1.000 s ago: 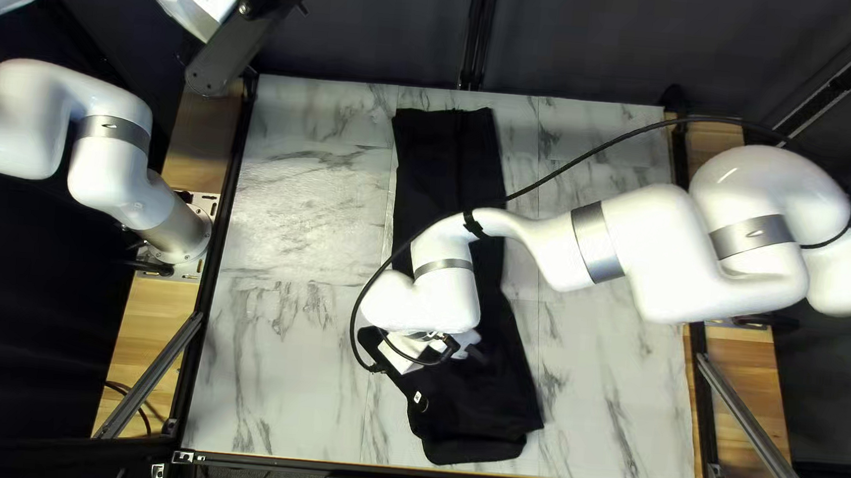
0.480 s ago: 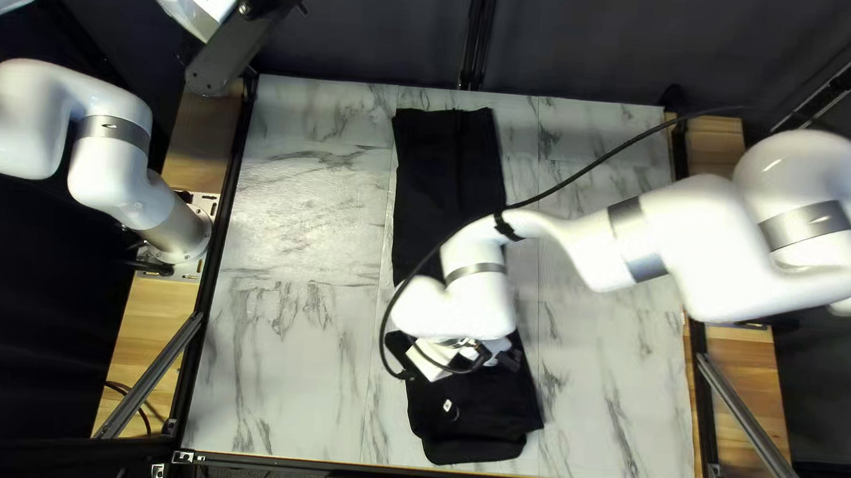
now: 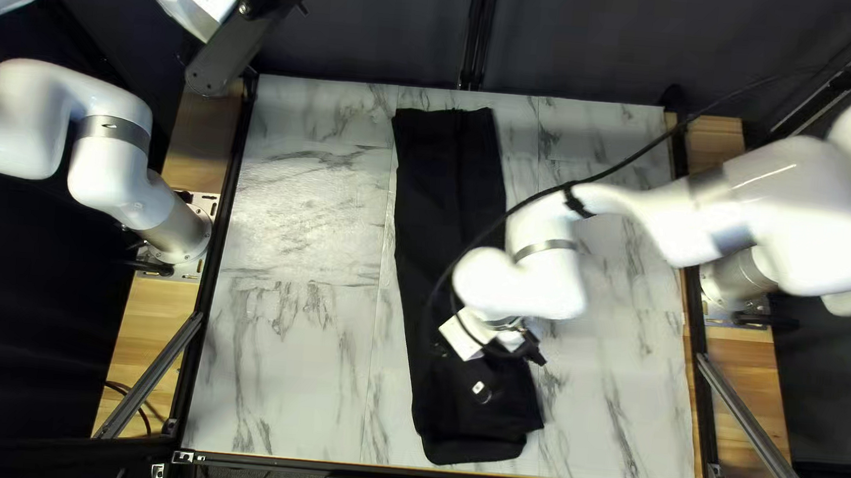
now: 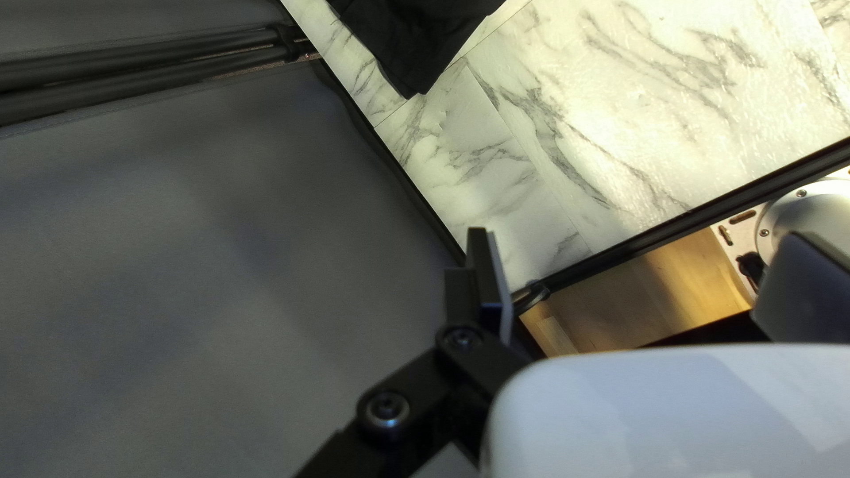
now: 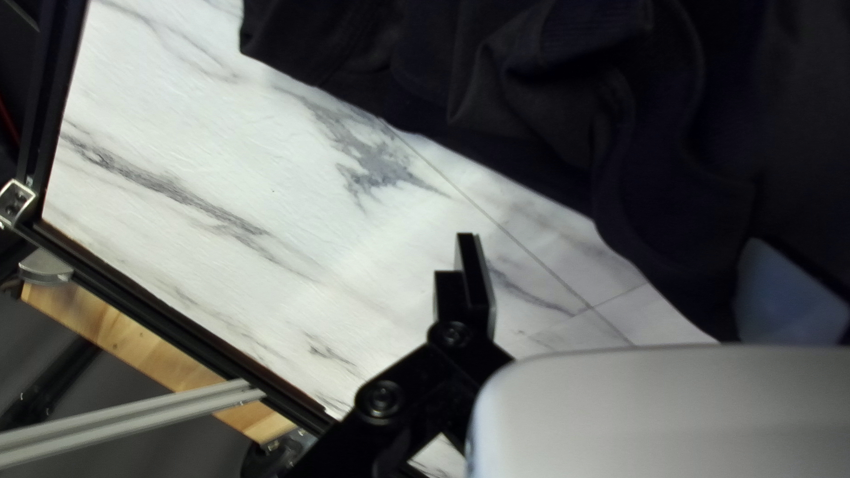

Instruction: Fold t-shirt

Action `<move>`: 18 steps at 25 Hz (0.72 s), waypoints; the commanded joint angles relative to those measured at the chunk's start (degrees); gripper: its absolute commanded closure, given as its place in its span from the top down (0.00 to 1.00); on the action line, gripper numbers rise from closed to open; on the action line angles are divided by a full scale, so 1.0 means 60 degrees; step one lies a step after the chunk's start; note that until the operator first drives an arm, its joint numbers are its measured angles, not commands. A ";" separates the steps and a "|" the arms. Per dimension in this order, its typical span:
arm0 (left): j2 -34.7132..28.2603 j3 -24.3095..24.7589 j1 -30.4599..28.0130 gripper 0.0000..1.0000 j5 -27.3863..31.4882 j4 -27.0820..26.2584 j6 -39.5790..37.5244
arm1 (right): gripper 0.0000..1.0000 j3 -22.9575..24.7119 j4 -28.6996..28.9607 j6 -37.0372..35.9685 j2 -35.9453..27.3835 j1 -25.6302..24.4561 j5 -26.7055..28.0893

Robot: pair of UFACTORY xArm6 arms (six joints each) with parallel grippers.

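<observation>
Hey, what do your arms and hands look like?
My left arm and right arm are smooth, rounded and white, with grey metallic bands. A black cable runs loosely along the right one. My left hand and right hand match: black jointed links with round silvery bolts, carrying flat black fingers.

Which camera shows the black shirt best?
The top left view: it shows the shirt from end to end, though my right arm covers part. The left wrist view catches just one end; the right wrist view, only a wrinkled section.
</observation>
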 commanded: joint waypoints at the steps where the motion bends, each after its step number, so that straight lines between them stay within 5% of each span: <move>1: 0.0000 0.0000 0.0000 1.00 0.0000 0.0000 0.0000 | 1.00 0.0224 -0.0087 0.0219 -0.0272 0.0024 -0.0336; 9: 0.0000 0.0000 0.0000 1.00 0.0000 0.0000 0.0000 | 1.00 0.0324 -0.0107 0.0144 -0.0166 -0.0028 -0.1215; 18: 0.0000 0.0000 0.0000 1.00 0.0000 0.0000 0.0000 | 1.00 0.1671 -0.0384 0.0645 -0.1295 0.0028 -0.2758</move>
